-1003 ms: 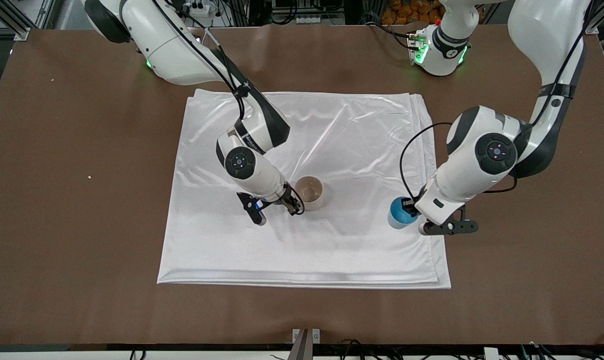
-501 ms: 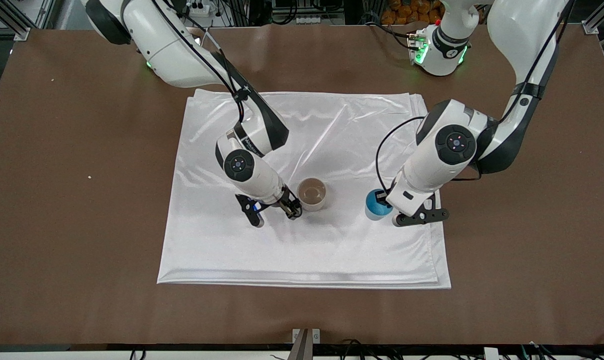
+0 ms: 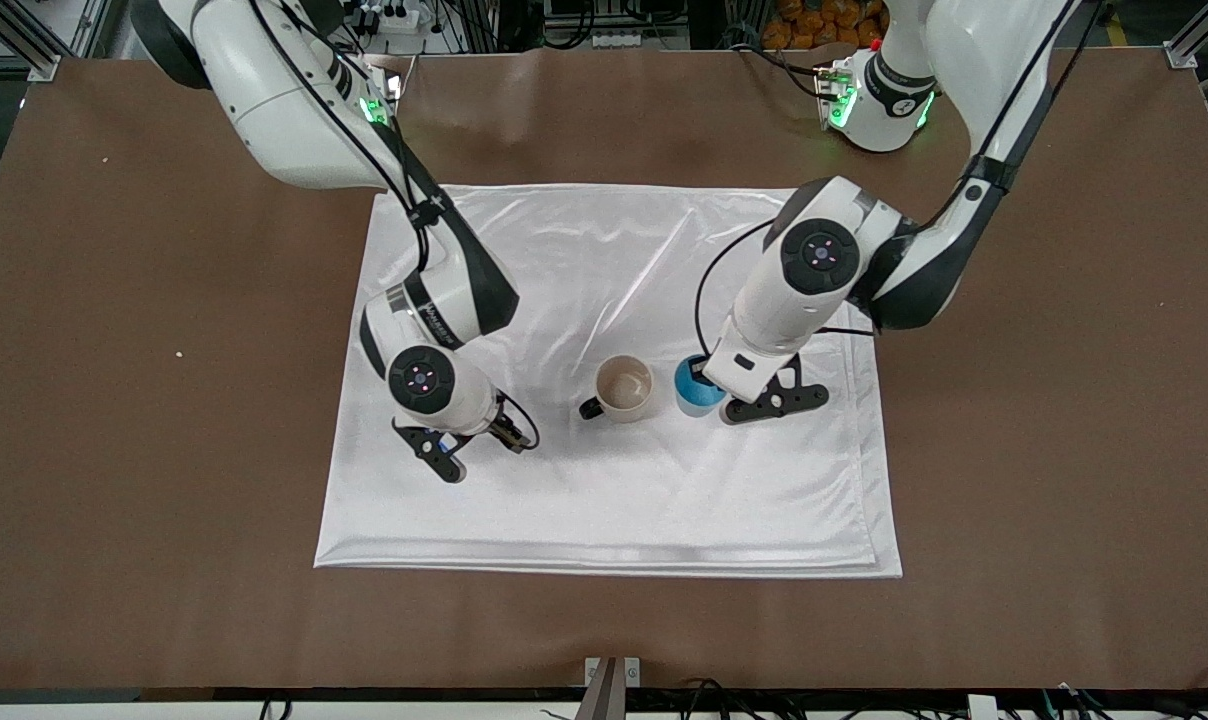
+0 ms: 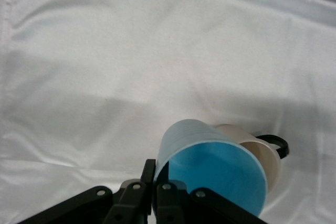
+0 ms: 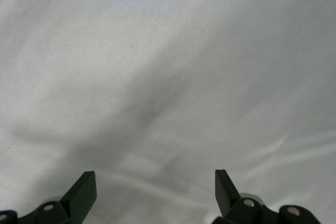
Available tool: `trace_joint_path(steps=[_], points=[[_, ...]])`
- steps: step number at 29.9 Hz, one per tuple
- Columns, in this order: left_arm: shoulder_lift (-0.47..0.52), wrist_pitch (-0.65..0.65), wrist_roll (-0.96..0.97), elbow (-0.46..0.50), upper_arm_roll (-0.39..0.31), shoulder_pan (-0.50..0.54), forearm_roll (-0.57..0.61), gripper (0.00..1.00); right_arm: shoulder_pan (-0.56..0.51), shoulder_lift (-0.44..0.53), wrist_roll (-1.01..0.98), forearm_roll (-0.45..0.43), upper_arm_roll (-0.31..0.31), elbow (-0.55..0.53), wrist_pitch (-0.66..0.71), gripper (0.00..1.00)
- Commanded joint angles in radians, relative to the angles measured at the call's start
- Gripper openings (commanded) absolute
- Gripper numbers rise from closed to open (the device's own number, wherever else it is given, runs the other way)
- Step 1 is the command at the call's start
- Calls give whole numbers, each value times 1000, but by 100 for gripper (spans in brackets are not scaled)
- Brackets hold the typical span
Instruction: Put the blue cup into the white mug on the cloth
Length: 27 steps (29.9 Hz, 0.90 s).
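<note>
Left gripper (image 3: pixel 702 388): we see its fingers clamped on the rim of the blue cup (image 3: pixel 697 393), carried in the air over the cloth (image 3: pixel 614 500).
Right gripper (image 3: pixel 474 445): we find it spread wide and empty over the cloth, toward the right arm's end; that arm is moving.
Blue cup: in the left wrist view (image 4: pixel 210 169) it hangs mouth toward the camera, just beside the white mug (image 4: pixel 260 153).
White mug (image 3: pixel 624 388): upright on the cloth, black handle pointing toward the right arm's end.
Key relation: from the cup, the mug lies toward the right arm's end, close by; we judge a short sideways shift should bring the cup over the mug's mouth, then a straight lowering.
</note>
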<state>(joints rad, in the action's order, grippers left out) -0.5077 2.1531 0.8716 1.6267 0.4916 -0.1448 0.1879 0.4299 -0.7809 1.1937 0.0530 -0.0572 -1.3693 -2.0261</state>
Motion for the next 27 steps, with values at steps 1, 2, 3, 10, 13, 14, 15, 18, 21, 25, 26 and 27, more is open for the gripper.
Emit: trace_joint_path(steps=[1,2,3,10,13,14,15,18,21,25,26,27], points=[[-35,16,101,-45,-8,-64,54,0,-85,43,-175,-19,-4,-11,98,100],[-44,16,112,-56,-8,-76,58,0,-101,46,-210,-19,-4,-13,109,100],[-55,16,124,-70,-8,-87,59,0,-118,49,-242,-19,-4,-13,121,100],[-100,16,153,-102,-45,-169,73,0,-220,92,-459,-32,-3,-66,153,100],[-103,27,153,-102,-88,-214,78,0,-259,133,-522,-30,-4,-125,147,100],[-104,30,153,-102,-102,-229,78,0,-270,149,-542,-30,-4,-146,142,100],[-106,31,153,-102,-113,-243,76,0,-275,164,-555,-30,-4,-168,138,100],[-115,33,153,-103,-134,-274,76,0,-276,209,-568,-30,-4,-246,110,100],[-123,33,153,-108,-139,-286,76,0,-276,264,-569,-30,-4,-347,61,100],[-134,34,153,-110,-139,-291,76,0,-273,345,-569,-30,-6,-486,-14,100],[-137,34,153,-110,-140,-295,76,0,-272,362,-569,-30,-6,-516,-20,100],[-140,34,155,-111,-140,-300,76,0,-270,382,-569,-30,-7,-543,-23,100]])
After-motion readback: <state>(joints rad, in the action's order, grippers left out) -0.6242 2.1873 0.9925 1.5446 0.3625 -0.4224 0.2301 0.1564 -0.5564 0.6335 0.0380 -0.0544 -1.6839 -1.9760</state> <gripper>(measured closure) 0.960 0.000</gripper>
